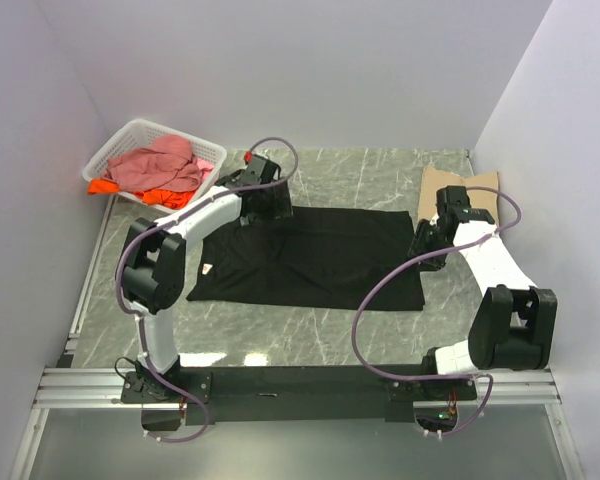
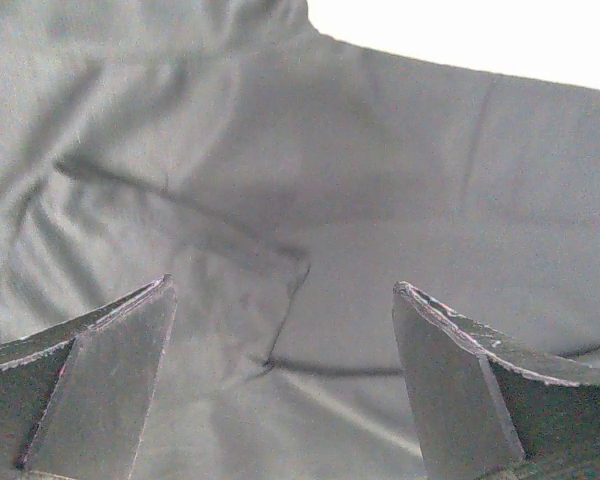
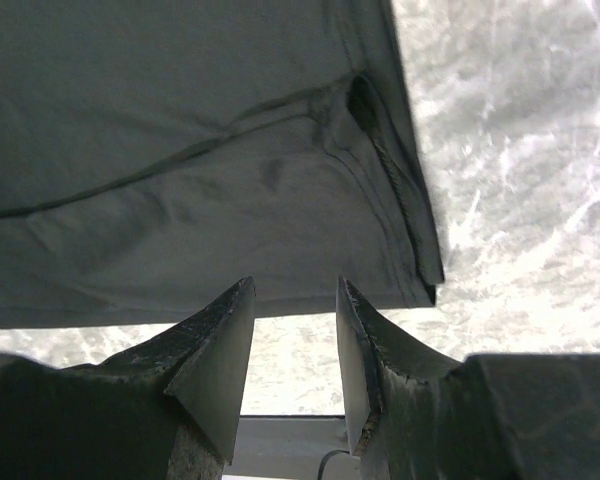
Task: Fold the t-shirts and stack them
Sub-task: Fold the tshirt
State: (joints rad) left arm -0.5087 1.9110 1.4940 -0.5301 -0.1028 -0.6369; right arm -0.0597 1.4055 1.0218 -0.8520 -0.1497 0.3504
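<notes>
The black t-shirt (image 1: 320, 262) lies flat on the worktop (image 1: 280, 335). The right tool (image 3: 295, 283), narrowly parted and empty, sits at its right edge. The left tool (image 2: 280, 285) gapes wide over the cloth. Far left, a basket (image 1: 115, 150) holds a pink shirt (image 1: 165, 165) and an orange shirt (image 1: 170, 196).

The whole table (image 1: 310, 340) is taken in from above and behind the arm bases, looking down and forward. The black t-shirt (image 1: 310, 258) is shared with both wrist views, seen closely past the left gripper (image 2: 282, 285) and the right gripper (image 3: 295, 285). Its corner and the marble top are caught also in the right wrist view.
</notes>
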